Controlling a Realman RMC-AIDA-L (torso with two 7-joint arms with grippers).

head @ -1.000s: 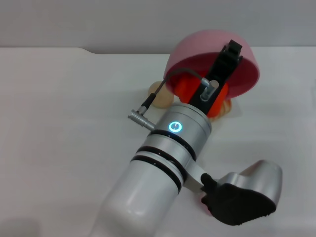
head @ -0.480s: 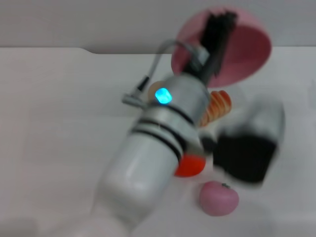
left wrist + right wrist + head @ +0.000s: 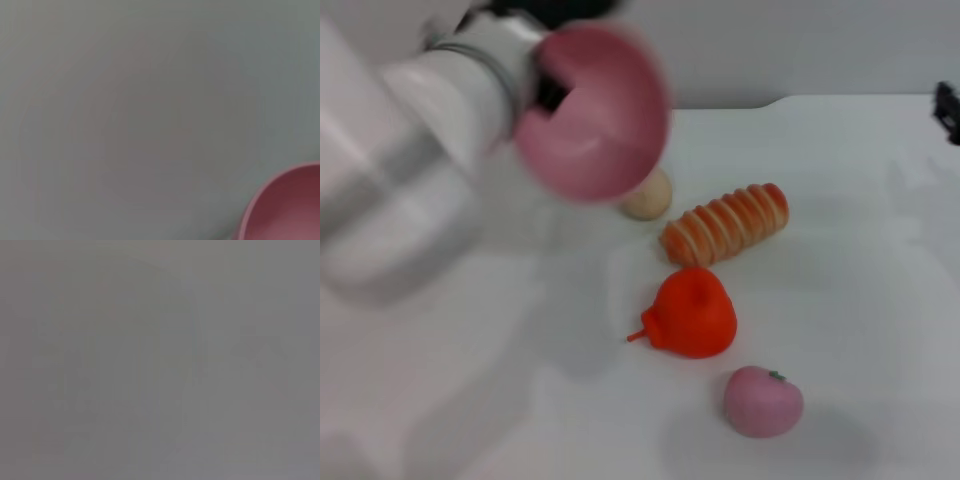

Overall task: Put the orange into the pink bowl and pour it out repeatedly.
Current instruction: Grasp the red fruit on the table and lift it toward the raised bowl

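The orange (image 3: 692, 314) lies on the white table, its small stem pointing left, in front of the middle. The pink bowl (image 3: 595, 118) is held up in the air at the upper left, tipped on its side and empty. My left gripper (image 3: 550, 92) grips the bowl's rim, where its dark fingers show. Part of the bowl also shows in the left wrist view (image 3: 287, 210). Only a black bit of my right gripper (image 3: 950, 108) shows at the far right edge. The right wrist view shows plain grey.
A striped orange-cream bread loaf (image 3: 726, 225) lies just behind the orange. A beige round toy (image 3: 648, 196) sits below the bowl. A small pink apple-like toy (image 3: 763, 401) lies in front of the orange, to its right. The table (image 3: 470, 380) is white.
My left arm has swung from the middle up to the left with the bowl. The orange has dropped out and now rests on the table. My right arm has come into view at the right edge.
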